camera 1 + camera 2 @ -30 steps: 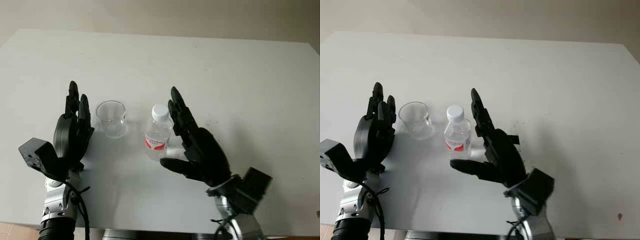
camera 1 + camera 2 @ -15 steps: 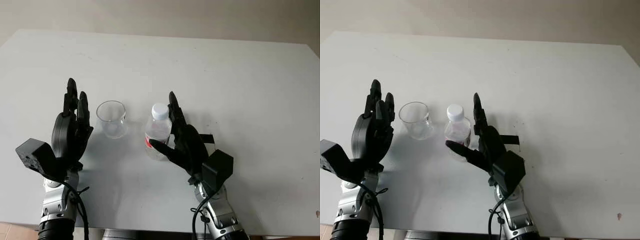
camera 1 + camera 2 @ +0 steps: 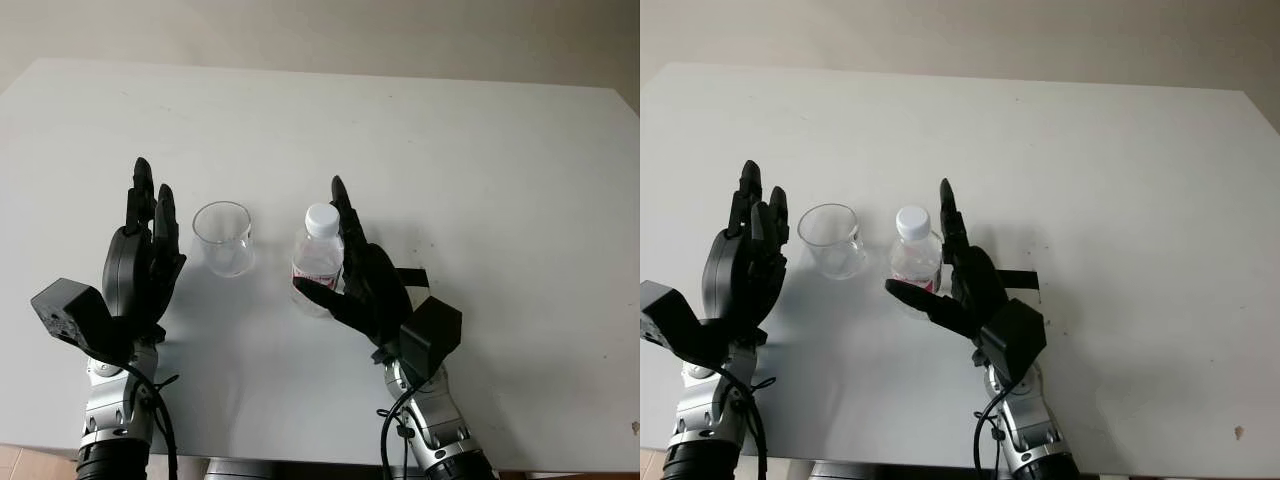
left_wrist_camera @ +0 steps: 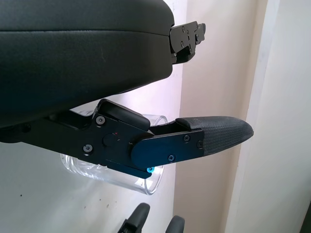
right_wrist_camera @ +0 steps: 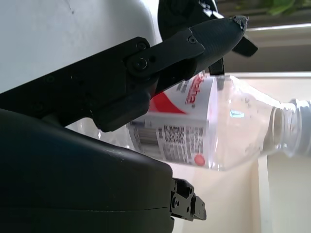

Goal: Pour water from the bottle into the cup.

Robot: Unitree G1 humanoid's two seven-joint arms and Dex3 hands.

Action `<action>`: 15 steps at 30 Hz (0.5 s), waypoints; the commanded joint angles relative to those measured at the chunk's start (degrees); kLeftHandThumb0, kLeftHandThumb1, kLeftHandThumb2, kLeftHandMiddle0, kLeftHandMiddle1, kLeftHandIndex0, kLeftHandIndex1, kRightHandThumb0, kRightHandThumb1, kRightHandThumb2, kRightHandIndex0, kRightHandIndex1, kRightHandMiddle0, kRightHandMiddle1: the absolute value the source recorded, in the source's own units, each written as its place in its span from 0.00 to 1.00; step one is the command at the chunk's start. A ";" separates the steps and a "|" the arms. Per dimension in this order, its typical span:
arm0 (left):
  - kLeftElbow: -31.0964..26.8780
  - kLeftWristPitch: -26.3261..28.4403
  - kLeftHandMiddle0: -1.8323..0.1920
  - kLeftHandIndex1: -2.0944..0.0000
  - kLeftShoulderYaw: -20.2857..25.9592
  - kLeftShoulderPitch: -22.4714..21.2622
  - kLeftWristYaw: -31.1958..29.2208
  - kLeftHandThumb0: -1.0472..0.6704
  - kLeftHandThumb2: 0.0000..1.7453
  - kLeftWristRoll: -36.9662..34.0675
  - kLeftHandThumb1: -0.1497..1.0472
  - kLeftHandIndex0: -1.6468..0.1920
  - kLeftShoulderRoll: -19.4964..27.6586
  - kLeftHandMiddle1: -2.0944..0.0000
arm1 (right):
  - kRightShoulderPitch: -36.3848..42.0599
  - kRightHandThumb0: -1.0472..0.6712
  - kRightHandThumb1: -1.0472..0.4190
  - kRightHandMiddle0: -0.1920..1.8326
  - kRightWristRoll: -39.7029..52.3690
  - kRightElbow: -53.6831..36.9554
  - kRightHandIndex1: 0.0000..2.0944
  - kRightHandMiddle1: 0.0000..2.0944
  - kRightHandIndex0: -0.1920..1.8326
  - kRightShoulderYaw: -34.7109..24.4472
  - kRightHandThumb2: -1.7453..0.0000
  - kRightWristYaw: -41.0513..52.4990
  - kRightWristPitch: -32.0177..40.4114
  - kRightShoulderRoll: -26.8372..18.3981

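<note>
A small clear water bottle (image 3: 318, 262) with a white cap and a red label stands upright at the table's middle. A clear empty cup (image 3: 224, 237) stands just left of it. My right hand (image 3: 345, 250) is open against the bottle's right side, its fingers upright behind the bottle and its thumb reaching across the front of the label. In the right wrist view the bottle (image 5: 218, 131) lies between thumb and palm. My left hand (image 3: 145, 250) is open, held upright a little left of the cup. The left wrist view has the cup (image 4: 112, 170) just past the thumb.
The white table (image 3: 480, 180) stretches wide behind and to the right of the bottle. Its near edge runs just below both forearms.
My right hand has moved forward and left onto the bottle, its thumb now crossing the label. The left hand has barely moved. Bottle and cup stand as before.
</note>
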 commanded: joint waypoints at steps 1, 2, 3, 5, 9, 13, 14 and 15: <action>0.43 -0.76 0.99 1.00 -0.04 0.23 -0.17 0.17 0.33 0.06 1.00 1.00 -0.32 0.98 | -0.13 0.00 0.06 0.00 0.66 -0.64 0.00 0.00 0.00 0.10 0.97 0.88 -0.04 0.95; 0.52 -0.89 0.99 1.00 -0.05 0.18 -0.11 0.17 0.33 0.14 1.00 1.00 -0.35 0.98 | -0.29 0.00 0.07 0.00 0.92 -0.80 0.00 0.00 0.00 0.07 0.97 1.29 0.06 0.99; 0.53 -1.01 0.99 1.00 -0.08 0.15 -0.04 0.17 0.33 0.21 1.00 1.00 -0.39 0.97 | -0.45 0.00 0.07 0.00 1.50 -1.01 0.00 0.00 0.00 0.05 0.97 2.06 0.25 0.99; 0.54 -1.14 0.99 0.99 -0.11 0.11 -0.02 0.17 0.33 0.23 1.00 1.00 -0.45 0.97 | -0.67 0.02 0.08 0.00 2.18 -1.73 0.00 0.00 0.00 0.15 0.98 3.09 1.02 0.98; 0.17 -1.04 0.99 1.00 -0.07 0.32 -0.14 0.17 0.33 -0.03 1.00 1.00 -0.60 0.97 | -0.40 0.05 0.10 0.00 3.39 -2.80 0.00 0.00 0.00 0.19 0.98 3.84 2.06 1.78; -0.29 -1.00 0.99 1.00 0.02 0.68 -0.20 0.17 0.33 -0.10 1.00 1.00 -0.53 0.97 | 0.35 0.10 0.12 0.00 6.65 -3.75 0.00 0.00 0.00 -0.29 0.98 3.57 3.32 3.46; -0.37 -1.04 0.99 1.00 0.02 0.76 -0.17 0.17 0.33 -0.01 1.00 1.00 -0.47 0.97 | 0.53 0.11 0.12 0.00 7.48 -4.12 0.00 0.00 0.00 -0.47 0.98 3.12 3.90 3.88; -0.50 -1.00 0.99 0.99 0.01 0.86 -0.08 0.17 0.33 0.09 1.00 1.00 -0.42 0.97 | 0.72 0.15 0.12 0.00 7.70 -4.66 0.00 0.00 0.00 -0.57 0.97 1.97 4.59 4.23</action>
